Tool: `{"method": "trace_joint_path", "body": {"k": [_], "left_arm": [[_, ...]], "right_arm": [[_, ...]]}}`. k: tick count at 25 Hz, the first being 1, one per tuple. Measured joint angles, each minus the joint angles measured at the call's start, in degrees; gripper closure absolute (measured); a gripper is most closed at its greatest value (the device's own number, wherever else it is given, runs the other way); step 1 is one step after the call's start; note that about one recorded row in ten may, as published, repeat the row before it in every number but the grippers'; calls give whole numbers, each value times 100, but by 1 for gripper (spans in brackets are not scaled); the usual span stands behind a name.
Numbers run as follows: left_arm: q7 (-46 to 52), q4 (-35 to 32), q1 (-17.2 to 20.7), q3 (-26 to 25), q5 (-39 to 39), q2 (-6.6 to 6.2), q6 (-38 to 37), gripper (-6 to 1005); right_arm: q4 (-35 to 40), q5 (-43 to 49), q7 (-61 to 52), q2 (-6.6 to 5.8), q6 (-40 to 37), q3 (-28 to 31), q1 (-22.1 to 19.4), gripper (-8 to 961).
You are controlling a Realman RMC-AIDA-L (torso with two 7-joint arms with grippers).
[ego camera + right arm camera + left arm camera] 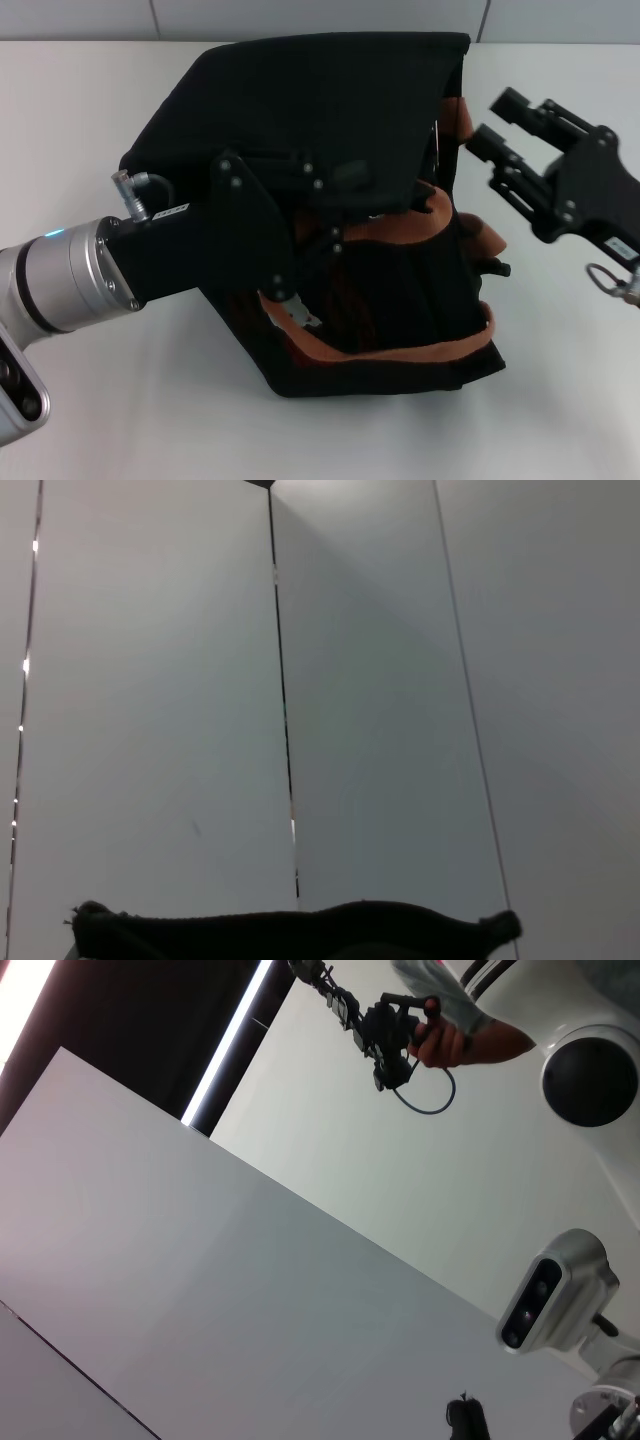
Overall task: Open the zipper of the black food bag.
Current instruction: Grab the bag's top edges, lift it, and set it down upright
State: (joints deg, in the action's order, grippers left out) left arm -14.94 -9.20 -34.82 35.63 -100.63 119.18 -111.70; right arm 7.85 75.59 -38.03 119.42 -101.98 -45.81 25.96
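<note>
Clearly soft and collapsible, the black food bag (330, 130) sits in the middle of the white table (120, 400), lying tipped so that its lid flap is lifted toward the far side and the interior with the orange-brown strap handles (400, 350) faces the near right. Its fabric sags and folds wherever it is unsupported, so I judge it light but floppy: it will give and slide instead of resisting a pull, and a zipper on it would want the cloth beside the track pinned or tensioned while the pull is drawn. The left gripper (330, 215) is reached in from the left over the bag's opening, just under the raised flap; its black fingers merge with the black cloth, so I cannot tell whether it is clamped on anything or spread. The right gripper (495, 120) hovers off the bag's far right edge, jaws spread apart and holding nothing, near the side seam where a thin silver line (437, 135) may be a zipper pull, though it is too small to be sure. That small metal tab is the sensible place to pinch; the straps would serve for steadying. The right wrist view shows only a dark fabric edge (300, 930) against wall panels.
</note>
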Motion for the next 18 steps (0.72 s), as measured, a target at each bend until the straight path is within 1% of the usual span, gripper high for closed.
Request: {"method": "trace_joint_path", "body": {"k": [3, 7, 10, 13, 18], "left_arm": [[0, 0, -8, -3, 0, 0, 1, 818], [0, 7, -13, 11, 0, 0, 5, 818], [0, 11, -14, 17, 0, 0, 7, 818], [0, 15, -21, 22, 0, 0, 17, 818], [0, 15, -46, 23, -2, 0, 18, 818]], "right_arm": [[377, 20, -302, -1, -31, -39, -253, 488], [813, 122, -401, -10, -253, -60, -511, 488], [1026, 132, -613, 5, -454, -17, -583, 488], [823, 20, -830, 28, -424, 1, -353, 488], [190, -139, -814, 31, -97, 23, 249, 487]]}}
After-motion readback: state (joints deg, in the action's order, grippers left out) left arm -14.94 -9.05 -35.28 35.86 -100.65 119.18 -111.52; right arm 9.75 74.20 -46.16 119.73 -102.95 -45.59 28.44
